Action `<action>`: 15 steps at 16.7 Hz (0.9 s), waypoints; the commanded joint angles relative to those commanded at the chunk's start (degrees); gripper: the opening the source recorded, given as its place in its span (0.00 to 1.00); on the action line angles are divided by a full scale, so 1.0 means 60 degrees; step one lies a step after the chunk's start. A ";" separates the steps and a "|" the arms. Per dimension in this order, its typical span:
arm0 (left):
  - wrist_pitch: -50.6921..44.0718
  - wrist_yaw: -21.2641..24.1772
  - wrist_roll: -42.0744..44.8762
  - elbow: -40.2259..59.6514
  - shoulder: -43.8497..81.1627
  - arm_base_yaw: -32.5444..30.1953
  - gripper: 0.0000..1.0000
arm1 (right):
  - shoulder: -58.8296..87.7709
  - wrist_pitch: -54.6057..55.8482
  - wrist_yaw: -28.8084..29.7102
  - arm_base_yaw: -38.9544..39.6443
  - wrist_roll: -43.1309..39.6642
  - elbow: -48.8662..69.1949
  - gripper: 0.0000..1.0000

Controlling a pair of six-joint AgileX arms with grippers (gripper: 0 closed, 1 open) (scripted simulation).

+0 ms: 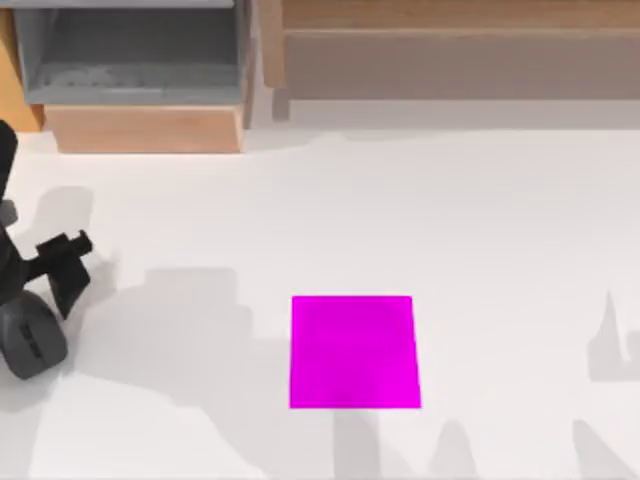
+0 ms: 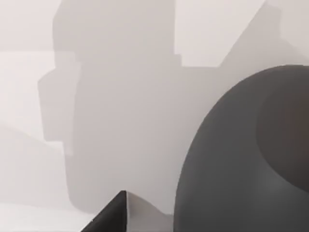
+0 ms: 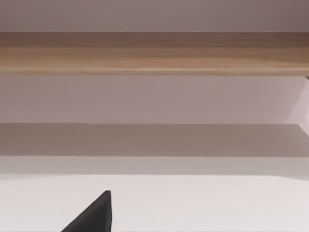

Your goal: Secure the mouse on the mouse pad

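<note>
mouse: sitting on the counter (image 1: 480,220) at the far left edge, about 9 o'clock from the mouse pad (image 1: 354,352) and well apart from it; mouse (image 1: 32,340) is filling the lower right of the left wrist view (image 2: 241,159).
mouse axis: long axis is running roughly 12-to-6 in the top view, tilted slightly toward 11 and 5; darker strip is lying along it. Which end is the front, can't tell.
left end effector: (image 1: 66,272) is hovering just above and beside the mouse, at its 1 o'clock; one dark fingertip (image 2: 112,215) is poking into the left wrist view. Apart or together, can't tell; not looking clamped on anything.
right arm: parked off to the right; its wrist camera is facing the wooden shelf (image 3: 154,50), one fingertip (image 3: 94,215) showing.
risk 1: mouse is rounded and smooth, so an off-centre pinch is likely squeezing it out sideways.
risk 2: mouse is sitting near the counter's left edge, so a nudge toward 9 o'clock is risking pushing it off.
risk 3: long carry toward 3 o'clock; weak grip is risking a drop short of the pad.
risk 4: release off-centre is leaving the mouse overhanging the pad edge.
</note>
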 joint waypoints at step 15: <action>-0.0553 -0.0194 0.0093 0.0207 -0.0598 0.0008 0.00 | 0.0000 0.0000 0.0000 0.0000 0.0000 0.0000 1.00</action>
